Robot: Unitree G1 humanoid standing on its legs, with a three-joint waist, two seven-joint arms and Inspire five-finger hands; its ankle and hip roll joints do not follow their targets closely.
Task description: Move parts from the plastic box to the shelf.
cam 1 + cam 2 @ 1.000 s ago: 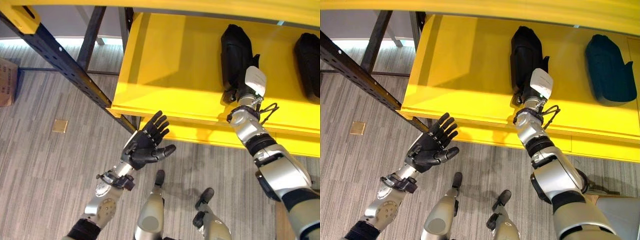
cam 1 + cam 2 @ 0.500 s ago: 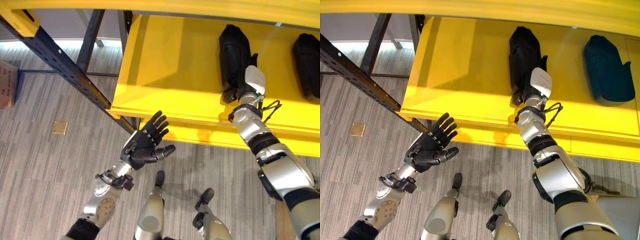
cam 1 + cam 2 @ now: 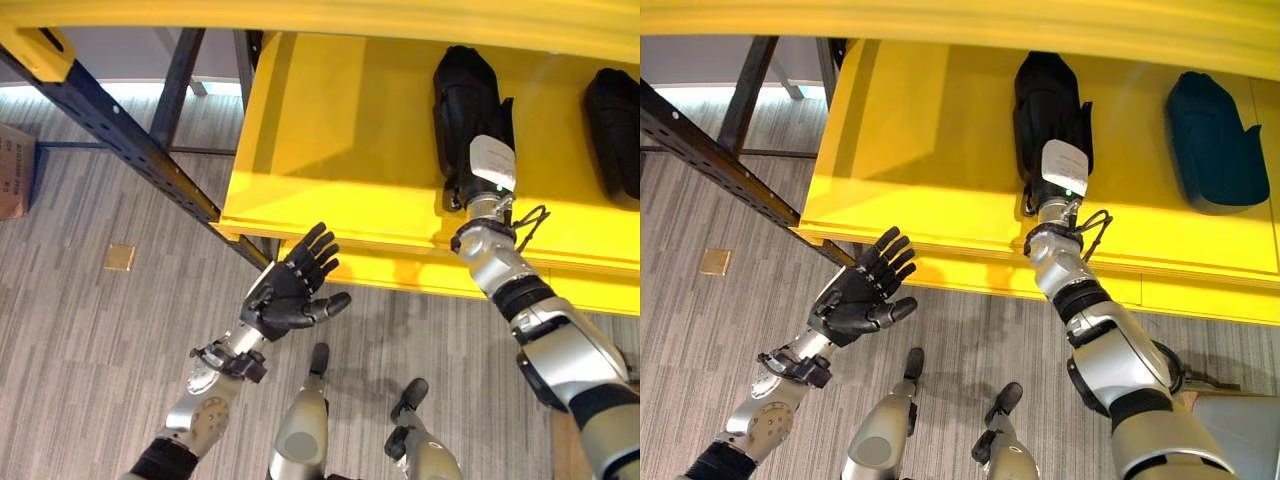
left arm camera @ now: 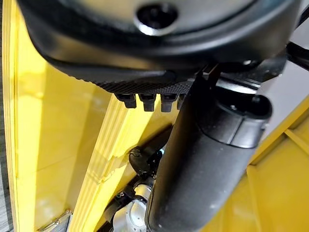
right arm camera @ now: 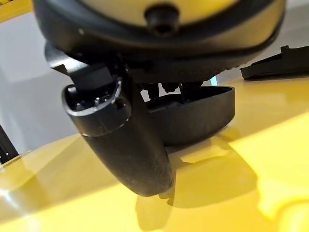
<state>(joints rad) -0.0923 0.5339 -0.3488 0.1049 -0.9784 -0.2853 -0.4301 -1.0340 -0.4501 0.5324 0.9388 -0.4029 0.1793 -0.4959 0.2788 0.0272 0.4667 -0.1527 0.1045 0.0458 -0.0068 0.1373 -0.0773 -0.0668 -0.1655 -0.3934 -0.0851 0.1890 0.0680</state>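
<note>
Left eye view: my right hand (image 3: 488,165) rests on the near end of a black part (image 3: 462,95) lying on the yellow shelf (image 3: 330,130); my left hand (image 3: 290,290) hangs spread open below the shelf's edge. Right wrist view: the part (image 5: 193,121) sits just past my thumb (image 5: 120,140), but I cannot tell whether the fingers are curled on it. It looks like a stiff, light, smooth moulded shell, best held across its narrow sides.

Left hand (image 3: 285,295): matte black, jointed fingers, thumb with a smooth dark cover; ribbed black palm pad in its wrist view. Right hand (image 3: 1058,175): black, with a white rectangular plate on its back. Forearms: silver-grey metal shells, black ring joints at the wrists, round perforated disc on the left forearm.
</note>
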